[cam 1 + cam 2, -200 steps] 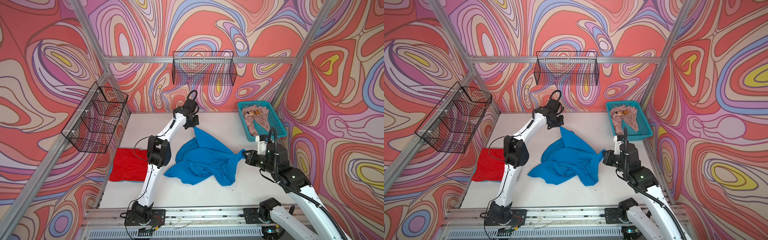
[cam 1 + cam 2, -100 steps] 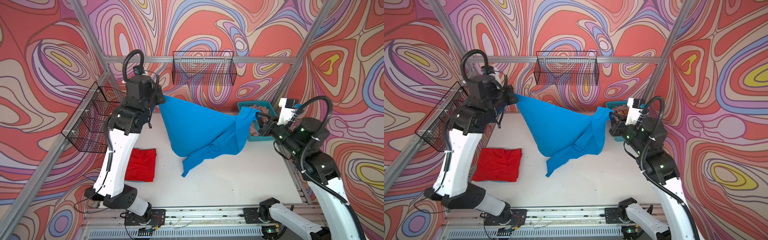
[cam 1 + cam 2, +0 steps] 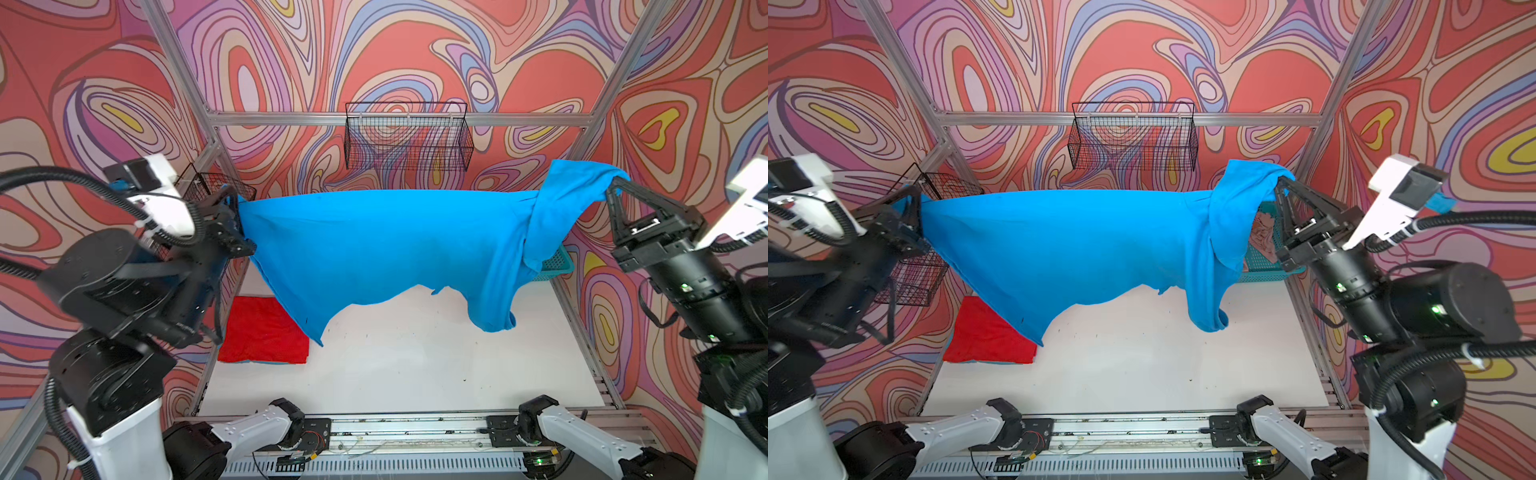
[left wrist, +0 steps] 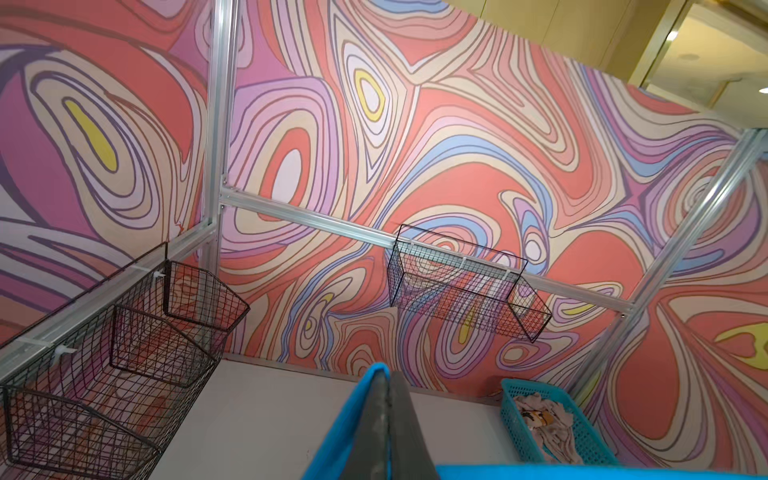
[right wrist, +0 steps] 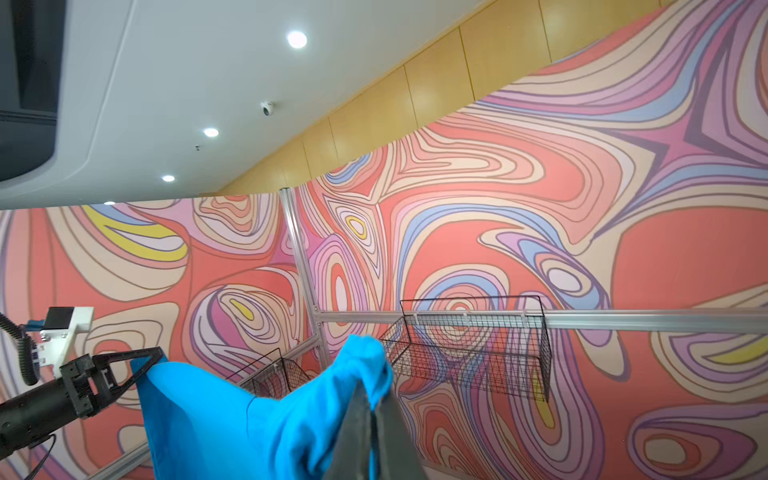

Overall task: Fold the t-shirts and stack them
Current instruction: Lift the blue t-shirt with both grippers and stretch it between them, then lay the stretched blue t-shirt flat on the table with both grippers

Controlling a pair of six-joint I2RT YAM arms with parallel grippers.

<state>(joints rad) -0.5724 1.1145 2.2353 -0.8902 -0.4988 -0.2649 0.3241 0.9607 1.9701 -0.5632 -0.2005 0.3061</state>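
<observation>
blue t-shirt held stretched in the air; one of three folded

at the left, the red t-shirt [image 3: 262,332] is seen lying folded on the table [image 3: 415,374], so one fold is judged done. the left gripper [image 4: 390,386] is clamped on one end of the blue t-shirt [image 3: 374,249], which is hung taut above the table; the right gripper [image 3: 615,185] is pinched on its bunched other end. its folding and stacking remain, and the beige-pink t-shirt [image 4: 544,419] is left crumpled in the turquoise basket [image 4: 510,409]. the red t-shirt is shown only in both top views; the basket's contents are shown plainly only by the left wrist view.
</observation>
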